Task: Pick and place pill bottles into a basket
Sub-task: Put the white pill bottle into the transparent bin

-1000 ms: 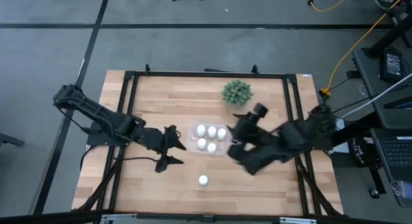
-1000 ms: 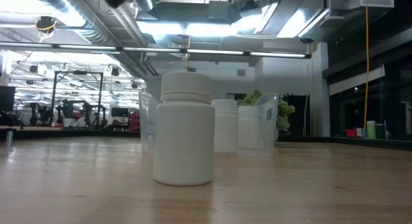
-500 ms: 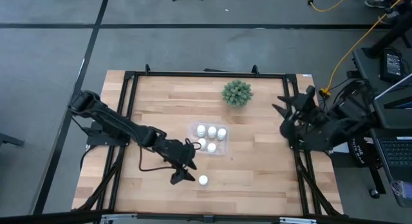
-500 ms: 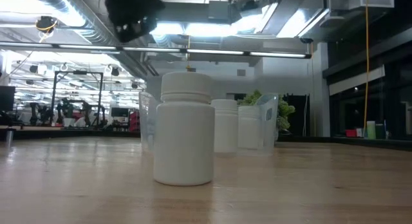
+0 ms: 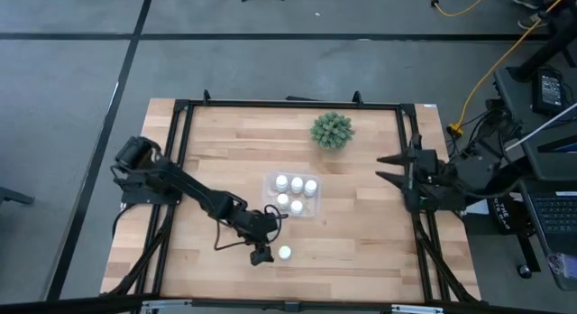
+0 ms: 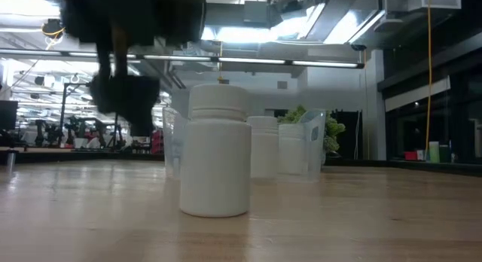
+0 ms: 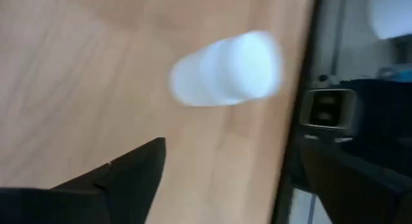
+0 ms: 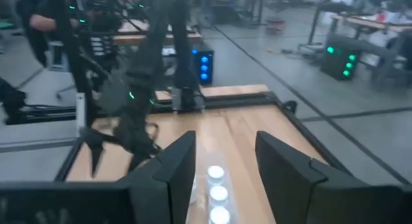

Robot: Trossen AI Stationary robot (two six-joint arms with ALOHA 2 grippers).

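Wooden desk (image 5: 216, 152) under me, five pill bottles (image 5: 297, 184) already in the basket (image 5: 270, 180), last bottle (image 5: 285, 253) standing alone toward 6 o'clock of it. A second ago my left jaws (image 5: 262, 250) were beside the basket; now they're down at that bottle's 9 o'clock, spread open, not touching. My right jaws (image 5: 389, 167) pulled back to the 3 o'clock edge, open, empty. Lots of bare wood around the bottle, so a clean grab looks likely.

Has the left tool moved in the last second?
Yes. The left tool has swung from beside the basket toward the table's near edge and now sits next to the lone bottle.
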